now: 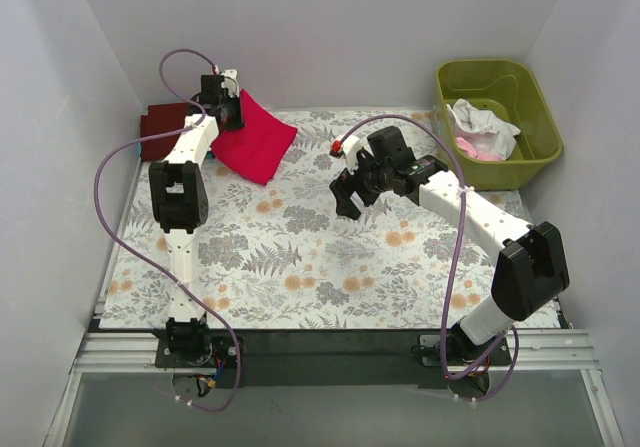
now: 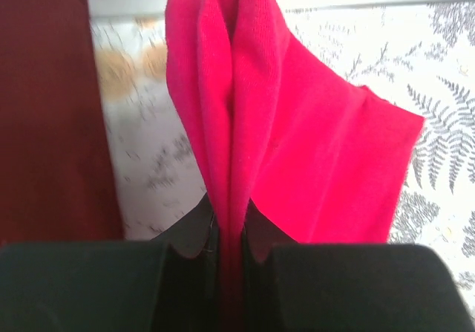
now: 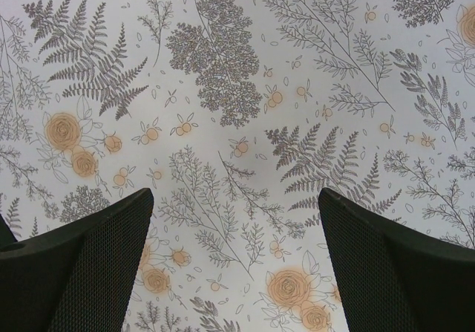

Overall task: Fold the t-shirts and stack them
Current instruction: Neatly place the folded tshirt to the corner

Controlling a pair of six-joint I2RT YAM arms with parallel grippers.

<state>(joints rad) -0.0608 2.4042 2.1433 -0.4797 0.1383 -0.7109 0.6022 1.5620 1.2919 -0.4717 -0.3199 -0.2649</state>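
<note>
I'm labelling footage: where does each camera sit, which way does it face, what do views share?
Top external: high behind the robot, looking down on floral cloth and green tub; left arm and right arm show.
Left wrist: faces the red shirt pinched in the left gripper; maroon shirt beside.
Right wrist: faces down at the cloth through the open right gripper.
Shared: top and left wrist both show both shirts.

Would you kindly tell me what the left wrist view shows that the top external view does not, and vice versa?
Only the left wrist view shows, close up, the left gripper shut on a bunched fold of the red t-shirt. Only the top external view shows the right gripper and the green tub holding white and pink cloth. Both show the red t-shirt, the maroon t-shirt beside it and the table cloth.
</note>
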